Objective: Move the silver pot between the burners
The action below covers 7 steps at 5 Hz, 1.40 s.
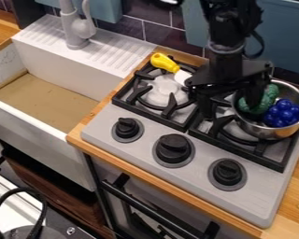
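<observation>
Hanging over the right grate (239, 151), the black gripper (232, 99) has its jaws spread, one left of the silver pot (272, 133), one over its inside; whether either touches metal is hard to tell. The pot rests on that grate, holding a bumpy green piece (269, 99) and a blue bunch (283, 113). A yellow-handled utensil (163, 62) lies across the left grate (145, 114). Beyond, handwriting-like marks (3, 58) show inside the sink (46, 144).
</observation>
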Each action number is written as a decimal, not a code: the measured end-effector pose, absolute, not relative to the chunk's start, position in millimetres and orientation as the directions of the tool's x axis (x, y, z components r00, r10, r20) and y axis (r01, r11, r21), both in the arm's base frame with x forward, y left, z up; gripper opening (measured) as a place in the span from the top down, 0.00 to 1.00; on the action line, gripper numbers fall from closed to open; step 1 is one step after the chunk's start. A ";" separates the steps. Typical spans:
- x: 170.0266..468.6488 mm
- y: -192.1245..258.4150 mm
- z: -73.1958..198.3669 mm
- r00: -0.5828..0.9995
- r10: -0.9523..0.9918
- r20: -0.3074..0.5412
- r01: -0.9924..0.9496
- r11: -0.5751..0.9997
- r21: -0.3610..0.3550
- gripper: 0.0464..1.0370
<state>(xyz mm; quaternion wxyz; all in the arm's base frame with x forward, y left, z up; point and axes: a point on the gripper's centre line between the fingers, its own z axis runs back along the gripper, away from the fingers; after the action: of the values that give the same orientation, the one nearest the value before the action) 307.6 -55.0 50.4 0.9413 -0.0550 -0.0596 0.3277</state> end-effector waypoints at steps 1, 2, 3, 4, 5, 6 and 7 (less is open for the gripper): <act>311.4 -58.7 43.7 0.774 0.624 0.106 -0.611 0.780 -0.137 0.04; 312.2 -65.3 30.8 0.767 0.630 0.118 -0.621 0.776 -0.111 0.09; 316.7 -70.1 32.2 0.760 0.640 0.116 -0.628 0.768 -0.121 0.26; 315.1 -73.3 25.9 0.779 0.620 0.096 -0.614 0.784 -0.087 0.56; 319.5 -75.5 23.9 0.777 0.624 0.081 -0.619 0.782 -0.080 0.81; 318.6 -74.6 23.7 0.772 0.631 0.072 -0.627 0.775 -0.072 0.92; 318.9 -74.3 23.5 0.766 0.638 0.080 -0.633 0.770 -0.082 0.95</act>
<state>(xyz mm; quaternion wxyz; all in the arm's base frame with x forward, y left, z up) 318.9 -74.3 23.5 0.9393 -0.0249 -0.0516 0.3382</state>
